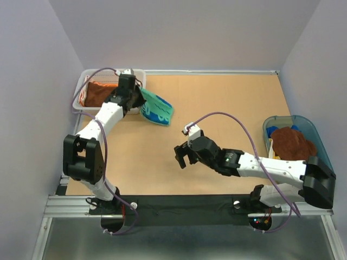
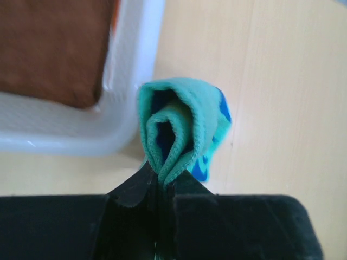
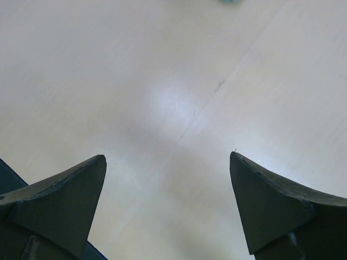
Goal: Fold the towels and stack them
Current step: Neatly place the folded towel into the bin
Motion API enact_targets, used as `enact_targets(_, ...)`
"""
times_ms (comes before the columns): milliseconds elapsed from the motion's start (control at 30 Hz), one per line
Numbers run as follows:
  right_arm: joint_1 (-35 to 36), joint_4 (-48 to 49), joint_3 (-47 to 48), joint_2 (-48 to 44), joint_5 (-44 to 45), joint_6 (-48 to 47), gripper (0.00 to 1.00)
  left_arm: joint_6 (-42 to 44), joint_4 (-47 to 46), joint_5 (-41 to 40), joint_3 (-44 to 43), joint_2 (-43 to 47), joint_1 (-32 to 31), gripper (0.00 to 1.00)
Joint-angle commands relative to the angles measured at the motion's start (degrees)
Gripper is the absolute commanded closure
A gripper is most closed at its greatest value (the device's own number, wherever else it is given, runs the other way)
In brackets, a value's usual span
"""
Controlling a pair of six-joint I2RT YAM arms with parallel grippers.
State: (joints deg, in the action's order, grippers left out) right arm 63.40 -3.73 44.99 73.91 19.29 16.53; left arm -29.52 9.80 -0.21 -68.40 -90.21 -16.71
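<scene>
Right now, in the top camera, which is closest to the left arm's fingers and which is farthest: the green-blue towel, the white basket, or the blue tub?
1. Green-blue towel: pinched in the left fingers.
2. White mesh basket: right beside them, far-left corner.
3. Blue-green tub: way over on the right side.

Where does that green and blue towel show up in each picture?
Top external: green-blue towel upper left, beside the white basket.
Left wrist: centre, pinched in the left hand.
Right wrist: not identifiable; just a teal speck at top edge.
Shared landmark: white basket, upper left in the first two.
</scene>
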Motion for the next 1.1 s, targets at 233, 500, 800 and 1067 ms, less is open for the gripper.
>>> enact_targets(233, -0.11, -7.52, -4.56, -6.76, 4.62, 1.66, 0.0, 20.1, 24.81, -4.97, -37.66, -17.7, 10.81, 1.0)
enact_targets(500, -0.2, -10.86, -2.02, -3.16, 3.56, 0.43, 0.0, 25.03, 28.52, -9.62, -49.97, -26.06, 16.09, 1.0)
enact_targets(800, -0.2, -12.71, 1.5, 2.38, 3.3, -0.8, 0.0, 28.11, 27.2, -14.82, -54.47, -31.77, 18.2, 1.0)
enact_targets(1067, -0.2, -13.5, 1.94, 3.52, 2.95, -1.07, 0.0, 27.41, 26.41, -20.0, -52.89, -36.6, 19.08, 0.94)
